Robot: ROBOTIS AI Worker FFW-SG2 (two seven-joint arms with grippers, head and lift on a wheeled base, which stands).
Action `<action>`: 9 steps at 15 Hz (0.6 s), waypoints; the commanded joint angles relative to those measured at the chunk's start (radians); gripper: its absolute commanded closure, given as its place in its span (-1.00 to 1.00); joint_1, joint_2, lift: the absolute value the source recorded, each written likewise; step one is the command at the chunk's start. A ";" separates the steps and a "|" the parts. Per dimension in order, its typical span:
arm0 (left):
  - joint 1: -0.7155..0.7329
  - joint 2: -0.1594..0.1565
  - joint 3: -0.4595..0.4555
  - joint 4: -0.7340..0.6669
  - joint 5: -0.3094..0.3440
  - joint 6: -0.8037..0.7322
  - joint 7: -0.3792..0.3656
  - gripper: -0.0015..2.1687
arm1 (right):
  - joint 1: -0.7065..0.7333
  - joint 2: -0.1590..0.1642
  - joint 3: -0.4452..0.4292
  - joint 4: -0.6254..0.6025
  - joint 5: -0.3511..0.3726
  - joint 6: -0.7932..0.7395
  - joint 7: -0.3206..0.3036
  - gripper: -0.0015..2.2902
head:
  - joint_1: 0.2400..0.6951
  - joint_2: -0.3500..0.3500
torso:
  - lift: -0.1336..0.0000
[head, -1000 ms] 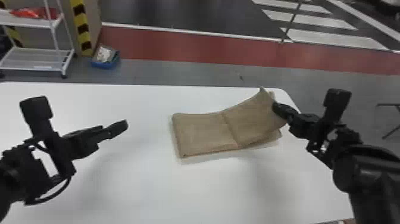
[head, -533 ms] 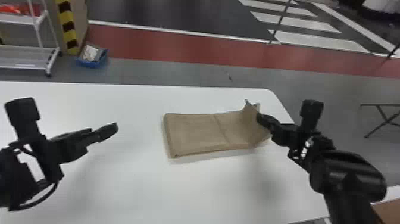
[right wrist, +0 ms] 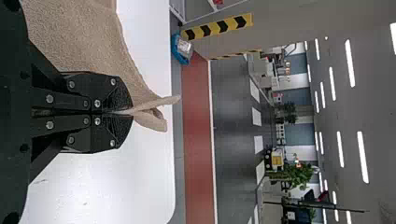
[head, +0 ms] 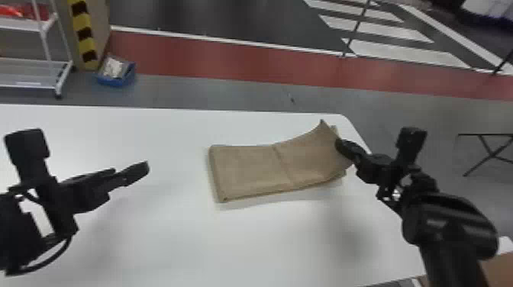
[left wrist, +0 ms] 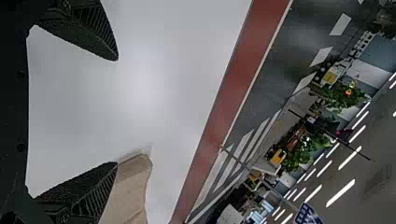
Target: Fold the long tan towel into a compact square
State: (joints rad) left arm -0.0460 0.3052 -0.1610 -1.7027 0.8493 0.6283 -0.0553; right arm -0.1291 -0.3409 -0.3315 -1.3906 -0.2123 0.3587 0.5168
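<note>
State of fold, w/ recent change. Tan, soft-looking cloth towel (head: 248,166), already folded to a layered rectangle, is laid on the smooth white table (head: 191,236) toward its R side; its R end is held up by the black two-fingered R gripper (right wrist: 130,112), closed on the edge, w/ a small looped flap protruding past the tips. Since approx. half a sec. ago this end has been lowered slightly, & the lower layer (head: 337,178) is exposed again at the table. The next fold, R to L about the crosswise crease (head: 283,166), is thus judged to be not yet under way; a compact square is probably one turn off. If the lower layer was meant to be incl., it may be left behind or skewed. Black two-fingered L gripper (left wrist: 117,111) is held above the table, L of the towel, fingers wide apart & empty. Re labels: no writing can be made out on towel or grippers
</note>
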 commanded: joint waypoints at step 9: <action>0.018 0.002 0.006 -0.025 -0.001 0.018 0.000 -0.92 | 0.066 0.008 -0.069 0.004 0.037 -0.013 0.023 -0.95 | 1.00 -0.91 | -0.86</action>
State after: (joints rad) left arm -0.0277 0.3084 -0.1517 -1.7268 0.8482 0.6482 -0.0552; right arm -0.1127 -0.3363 -0.3678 -1.3074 -0.1503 0.3106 0.5400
